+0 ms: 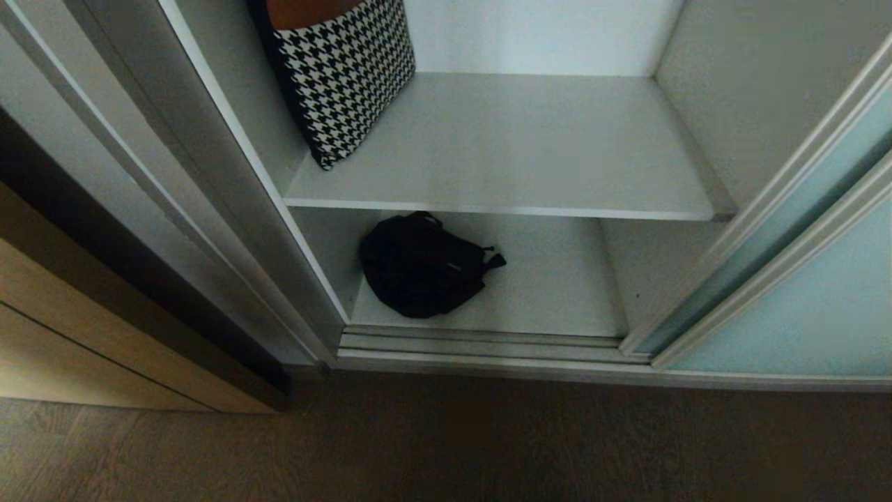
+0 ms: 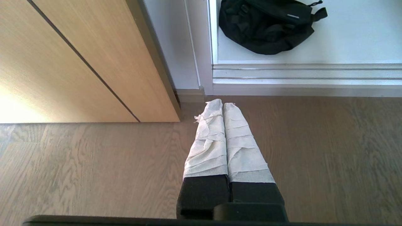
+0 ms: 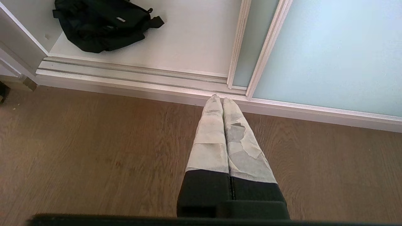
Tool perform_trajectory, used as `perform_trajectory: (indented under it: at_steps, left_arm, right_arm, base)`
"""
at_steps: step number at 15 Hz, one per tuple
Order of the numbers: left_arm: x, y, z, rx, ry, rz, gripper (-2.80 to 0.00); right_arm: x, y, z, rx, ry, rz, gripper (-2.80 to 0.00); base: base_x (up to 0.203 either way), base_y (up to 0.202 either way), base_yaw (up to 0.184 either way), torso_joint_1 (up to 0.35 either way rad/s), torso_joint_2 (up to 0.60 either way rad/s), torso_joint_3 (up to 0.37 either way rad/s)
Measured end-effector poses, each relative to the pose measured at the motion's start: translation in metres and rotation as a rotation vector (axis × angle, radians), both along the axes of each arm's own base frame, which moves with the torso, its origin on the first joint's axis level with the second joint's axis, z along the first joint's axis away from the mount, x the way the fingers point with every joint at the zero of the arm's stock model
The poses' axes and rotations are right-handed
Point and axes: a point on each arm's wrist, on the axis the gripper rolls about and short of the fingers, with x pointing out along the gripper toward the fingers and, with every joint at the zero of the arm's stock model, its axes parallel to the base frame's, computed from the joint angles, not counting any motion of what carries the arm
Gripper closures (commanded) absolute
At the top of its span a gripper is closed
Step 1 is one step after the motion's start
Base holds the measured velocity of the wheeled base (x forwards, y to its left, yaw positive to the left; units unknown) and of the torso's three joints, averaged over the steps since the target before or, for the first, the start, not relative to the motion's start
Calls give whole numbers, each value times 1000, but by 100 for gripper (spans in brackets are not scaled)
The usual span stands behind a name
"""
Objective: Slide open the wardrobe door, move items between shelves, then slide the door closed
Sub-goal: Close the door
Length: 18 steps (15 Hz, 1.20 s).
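The sliding wardrobe door (image 1: 801,307) of frosted pale blue-green glass stands slid to the right, so the wardrobe is open. An upper shelf (image 1: 516,153) carries a black-and-white houndstooth bag (image 1: 341,70) at its left. On the bottom shelf (image 1: 557,279) lies a black bag (image 1: 421,265), also seen in both wrist views (image 2: 267,25) (image 3: 100,23). My left gripper (image 2: 222,105) hangs shut and empty over the wooden floor, short of the wardrobe's left corner. My right gripper (image 3: 219,99) is shut and empty, its tips near the door (image 3: 329,53) frame's lower corner. Neither arm shows in the head view.
A ridged silver floor track (image 1: 481,345) runs along the wardrobe's front. A tan wooden panel (image 2: 72,62) stands left of the wardrobe. Wooden floor (image 1: 446,446) lies in front. The upper shelf has bare room to the right of the houndstooth bag.
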Motion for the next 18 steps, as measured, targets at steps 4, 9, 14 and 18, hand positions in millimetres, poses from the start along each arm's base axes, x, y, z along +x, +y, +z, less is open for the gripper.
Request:
perform_trajectory:
  at_steps: [4, 9, 14, 18]
  left_arm:
    - [0, 0, 0, -13, 0, 6, 0]
    - [0, 0, 0, -50, -1, 12, 0]
    - [0, 0, 0, -50, 0, 12, 0]
    - [0, 0, 0, -50, 0, 11, 0]
  right_arm:
    - [0, 0, 0, 0, 0, 0, 0]
    - [0, 0, 0, 0, 0, 0, 0]
    - [0, 0, 0, -1, 0, -5, 0]
    - [-1, 0, 5, -8, -19, -16, 0]
  base:
    - [0, 0, 0, 0, 0, 0]
    - [0, 0, 0, 0, 0, 0]
    - [0, 0, 0, 0, 0, 0]
    - [0, 0, 0, 0, 0, 0]
